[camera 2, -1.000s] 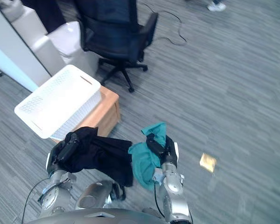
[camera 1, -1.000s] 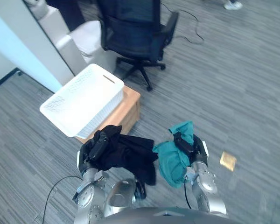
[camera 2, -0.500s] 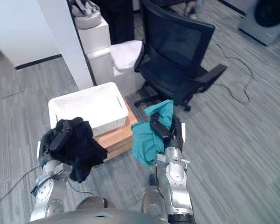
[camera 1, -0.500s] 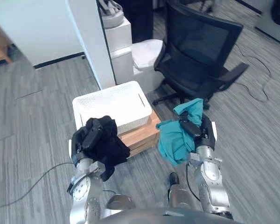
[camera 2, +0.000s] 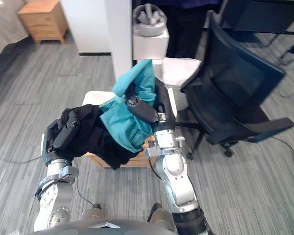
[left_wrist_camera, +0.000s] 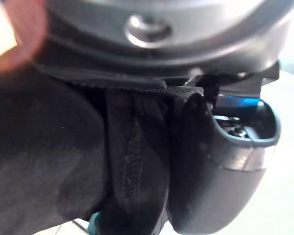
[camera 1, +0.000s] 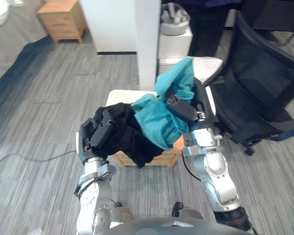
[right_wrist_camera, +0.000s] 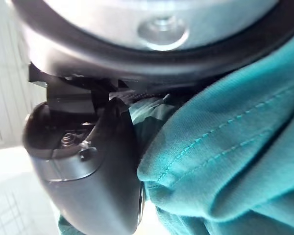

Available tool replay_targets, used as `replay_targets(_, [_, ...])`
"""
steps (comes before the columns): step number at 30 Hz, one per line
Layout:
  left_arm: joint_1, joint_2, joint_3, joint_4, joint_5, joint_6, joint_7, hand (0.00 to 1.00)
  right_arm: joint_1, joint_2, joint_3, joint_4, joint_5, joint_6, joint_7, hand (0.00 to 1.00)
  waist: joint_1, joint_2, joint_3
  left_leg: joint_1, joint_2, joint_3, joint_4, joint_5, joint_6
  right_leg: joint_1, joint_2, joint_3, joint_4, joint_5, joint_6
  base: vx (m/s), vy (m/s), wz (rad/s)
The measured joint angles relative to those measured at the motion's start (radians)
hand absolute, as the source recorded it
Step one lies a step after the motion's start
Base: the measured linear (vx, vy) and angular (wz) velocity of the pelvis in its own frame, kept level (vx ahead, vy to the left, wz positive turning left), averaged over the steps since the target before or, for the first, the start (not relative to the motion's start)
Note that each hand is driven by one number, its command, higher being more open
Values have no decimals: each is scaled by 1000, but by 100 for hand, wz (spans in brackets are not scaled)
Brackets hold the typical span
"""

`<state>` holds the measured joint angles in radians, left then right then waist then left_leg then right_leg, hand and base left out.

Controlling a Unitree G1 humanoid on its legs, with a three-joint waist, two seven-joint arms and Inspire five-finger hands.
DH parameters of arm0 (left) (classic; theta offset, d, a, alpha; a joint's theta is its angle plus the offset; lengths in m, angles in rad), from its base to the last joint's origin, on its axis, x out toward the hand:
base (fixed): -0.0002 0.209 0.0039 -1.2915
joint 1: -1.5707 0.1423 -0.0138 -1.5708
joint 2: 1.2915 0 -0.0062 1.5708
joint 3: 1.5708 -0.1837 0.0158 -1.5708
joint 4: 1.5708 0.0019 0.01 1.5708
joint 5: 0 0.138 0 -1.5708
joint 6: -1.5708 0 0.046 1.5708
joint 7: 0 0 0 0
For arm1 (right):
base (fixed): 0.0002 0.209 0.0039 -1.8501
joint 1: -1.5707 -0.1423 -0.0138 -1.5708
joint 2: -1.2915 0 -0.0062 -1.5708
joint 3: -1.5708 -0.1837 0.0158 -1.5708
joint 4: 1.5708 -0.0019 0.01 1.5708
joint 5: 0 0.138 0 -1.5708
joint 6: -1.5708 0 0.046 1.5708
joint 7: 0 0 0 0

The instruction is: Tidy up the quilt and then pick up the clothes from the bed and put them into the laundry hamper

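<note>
My left hand [camera 1: 99,135] is shut on a black garment [camera 1: 132,137] that hangs from it in front of me; up close the black cloth [left_wrist_camera: 63,166] is pressed under the thumb [left_wrist_camera: 206,171]. In my right hand [camera 1: 186,105] I hold a teal garment [camera 1: 161,117], raised a little higher and overlapping the black one; the teal cloth [right_wrist_camera: 225,161] bunches against the thumb [right_wrist_camera: 103,166]. Both garments hang over the white laundry hamper [camera 1: 118,97], which rests on a low wooden stand [camera 1: 159,159] and is mostly hidden behind them.
A black office chair [camera 1: 264,93] stands close on the right. A white pillar [camera 1: 148,39] and white boxes [camera 1: 174,41] rise behind the hamper. At the far left are a wooden nightstand [camera 1: 63,19] and grey bedding [camera 1: 10,44]. Grey carpet lies to the left.
The whole view has swung round, bringing the hamper from up left to straight ahead. Both hands with their garments now hang over it, the teal one raised against the black one.
</note>
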<state>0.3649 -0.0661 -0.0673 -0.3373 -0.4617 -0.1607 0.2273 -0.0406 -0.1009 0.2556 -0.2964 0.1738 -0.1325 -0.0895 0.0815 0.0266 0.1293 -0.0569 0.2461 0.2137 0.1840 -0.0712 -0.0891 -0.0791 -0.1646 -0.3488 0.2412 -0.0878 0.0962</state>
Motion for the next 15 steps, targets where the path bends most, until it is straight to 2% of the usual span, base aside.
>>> replay_targets(3, [-1,5,17,35,-1,-2,-16,0,-48,-26,-13,98,0,1,-1,0,10,-21,14,-46,-33,-32,65,-3,-1,39,-37,-41,-16,12,19,-65,117,67])
replay_targets(5, [-5,4,27,36,-1,-2,-17,0,-77,-30,-28,148,0,1,-5,0,26,-30,13,-39,-59,-48,-16,22,-37,37,-45,-55,-56,45,31,-71,130,40])
replay_targets(7, [-3,7,61,36,-1,-2,-16,0,-124,-24,-31,227,-1,11,-5,0,32,-60,9,-16,-101,-38,-137,88,-29,40,-52,-24,-149,100,47,-54,132,13])
replay_targets(9, [-1,14,75,35,-1,0,-16,0,-147,-24,-38,304,-5,20,-6,0,39,-76,14,11,-128,-27,-153,83,-13,59,-76,-16,-161,114,53,-23,109,-6])
replay_targets(12, [-5,26,71,33,-1,0,-28,0,-193,-49,-50,396,-11,43,-10,0,30,-91,22,41,-156,-22,-144,60,-2,38,-121,7,-59,84,41,-8,120,-6])
replay_targets(13, [-8,47,70,31,-1,0,-37,0,-233,-73,-54,454,-14,59,-19,0,21,-100,27,46,-159,-25,-131,50,-2,13,-135,31,9,90,33,-16,82,2])
replay_targets(15, [-25,84,70,31,-1,0,-45,0,-266,-93,-77,505,-13,66,-47,0,20,-114,35,44,-146,-33,-115,45,-4,5,-123,44,31,122,7,-12,81,5])
